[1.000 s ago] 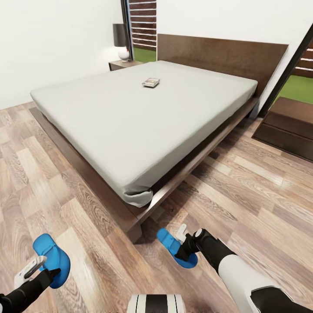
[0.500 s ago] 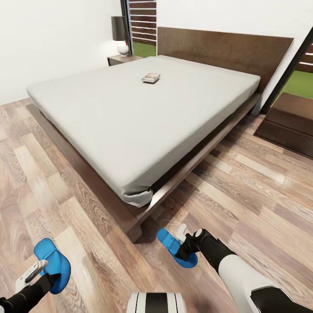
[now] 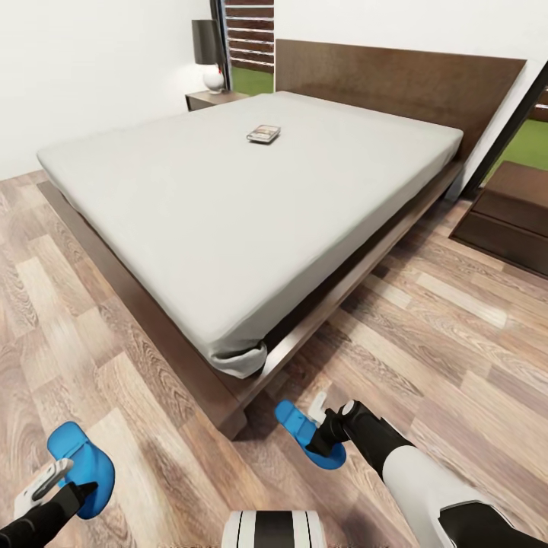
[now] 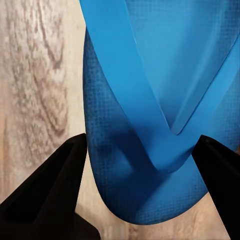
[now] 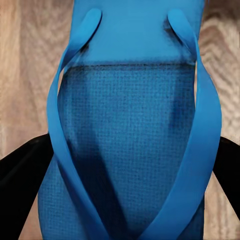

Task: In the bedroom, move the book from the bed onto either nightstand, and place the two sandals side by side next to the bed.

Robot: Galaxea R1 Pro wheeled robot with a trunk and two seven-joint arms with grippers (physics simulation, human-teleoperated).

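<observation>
Status: no part of the task is complete. The book lies flat on the bed, toward the headboard end and well in from every edge. Neither nightstand carries it: the far nightstand holds a lamp, and the near nightstand stands off the bed's other side.

Both sandals are off the floor. The left gripper is clamped on the left sandal; the left wrist view shows a dark finger at each side of the sole. The right gripper grasps the right sandal likewise, just off the bed's foot corner.

Remaining: set both sandals side by side beside the bed, then transfer the book.

Appearance: each sandal is bright blue, with a textured sole and thin straps meeting in a V.
</observation>
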